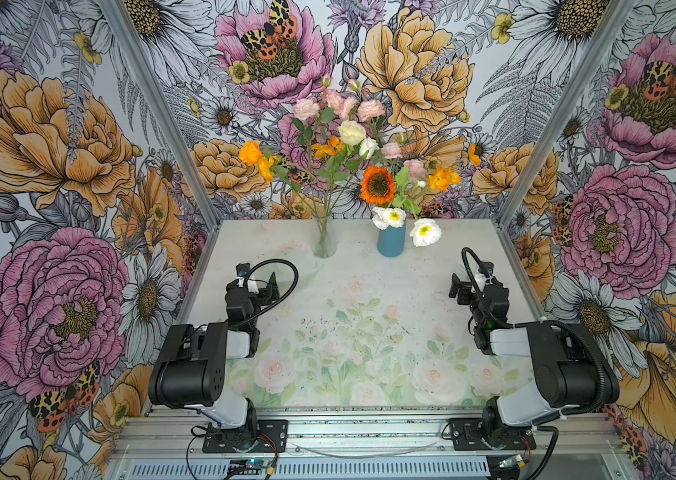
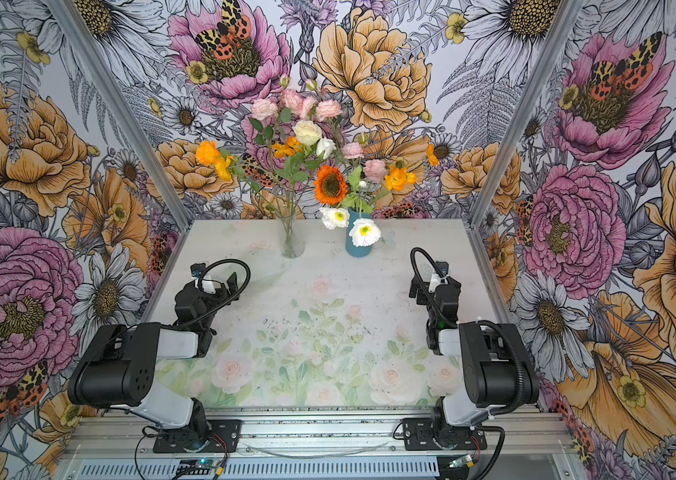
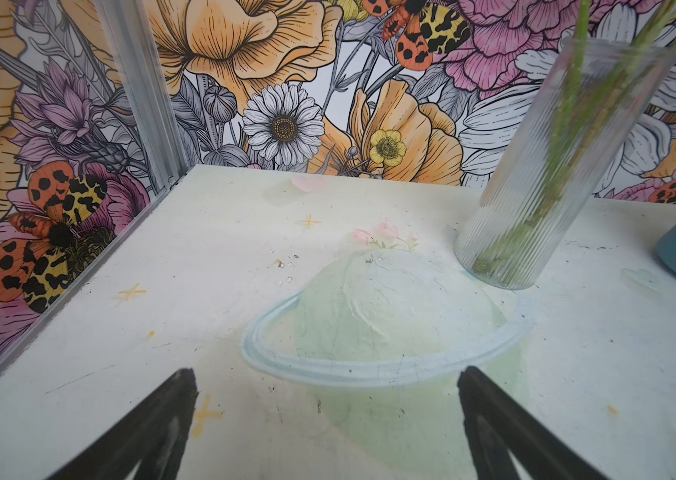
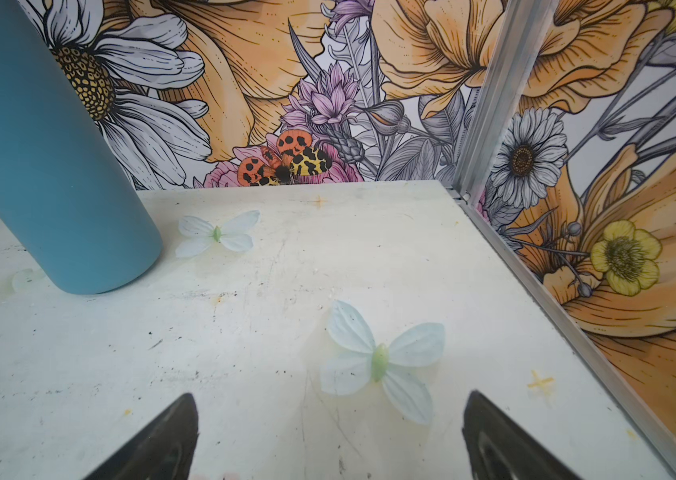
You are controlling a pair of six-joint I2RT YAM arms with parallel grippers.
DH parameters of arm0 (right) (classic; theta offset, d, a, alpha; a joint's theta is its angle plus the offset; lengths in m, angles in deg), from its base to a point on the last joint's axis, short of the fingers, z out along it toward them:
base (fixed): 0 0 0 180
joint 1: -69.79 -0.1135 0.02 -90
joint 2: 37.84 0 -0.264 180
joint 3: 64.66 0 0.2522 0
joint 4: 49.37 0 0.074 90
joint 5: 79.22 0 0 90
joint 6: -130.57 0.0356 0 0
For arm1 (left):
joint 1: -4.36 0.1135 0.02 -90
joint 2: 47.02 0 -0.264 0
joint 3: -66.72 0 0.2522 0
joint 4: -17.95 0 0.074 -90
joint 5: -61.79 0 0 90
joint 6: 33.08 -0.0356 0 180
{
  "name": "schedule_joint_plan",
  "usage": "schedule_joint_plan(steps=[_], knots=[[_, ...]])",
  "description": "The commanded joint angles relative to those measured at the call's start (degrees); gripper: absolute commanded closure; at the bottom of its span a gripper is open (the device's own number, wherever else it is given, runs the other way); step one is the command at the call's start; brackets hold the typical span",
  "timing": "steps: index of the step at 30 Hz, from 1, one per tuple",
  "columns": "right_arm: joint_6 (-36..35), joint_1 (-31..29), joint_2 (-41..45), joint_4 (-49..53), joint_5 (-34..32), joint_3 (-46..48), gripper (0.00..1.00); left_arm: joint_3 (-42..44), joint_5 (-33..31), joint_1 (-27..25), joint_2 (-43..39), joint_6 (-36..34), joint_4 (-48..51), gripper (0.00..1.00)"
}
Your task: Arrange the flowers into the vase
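Two vases stand at the back of the table in both top views. A clear ribbed glass vase (image 1: 324, 239) (image 2: 292, 239) holds long-stemmed flowers: pink ruffled heads (image 1: 340, 106), a cream rose (image 1: 351, 132) and orange blooms (image 1: 251, 151). To its right, a blue vase (image 1: 391, 241) (image 2: 358, 246) holds an orange sunflower (image 1: 378, 185), white yellow-centred flowers (image 1: 425, 232) and more orange and pink heads. My left gripper (image 1: 270, 289) (image 3: 327, 372) is open and empty, short of the glass vase (image 3: 544, 187). My right gripper (image 1: 459, 289) (image 4: 331, 395) is open and empty, right of the blue vase (image 4: 37, 166).
The table (image 1: 369, 291) carries faint painted roses and painted pale butterflies (image 4: 378, 361). Aluminium posts (image 1: 162, 112) (image 1: 552, 112) and flower-patterned walls close in the left, right and back. Both arm bases are bolted to the front rail (image 1: 369, 428).
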Motion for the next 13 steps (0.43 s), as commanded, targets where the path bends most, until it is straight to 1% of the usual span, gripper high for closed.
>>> schedule_joint_plan(steps=[1, 11, 13], knots=[[-0.4, -0.8, 0.2, -1.5, -1.2, 0.9, 0.00, -0.2, 0.3, 0.5, -0.3, 0.4, -0.2, 0.01], [-1.2, -1.7, 0.3, -2.2, -1.9, 1.3, 0.01, -0.5, 0.1, 0.3, -0.3, 0.3, 0.2, 0.01], [-1.2, -1.7, 0.2, -2.3, -2.0, 1.3, 0.01, 0.5, -1.3, 0.3, -0.4, 0.9, -1.3, 0.01]])
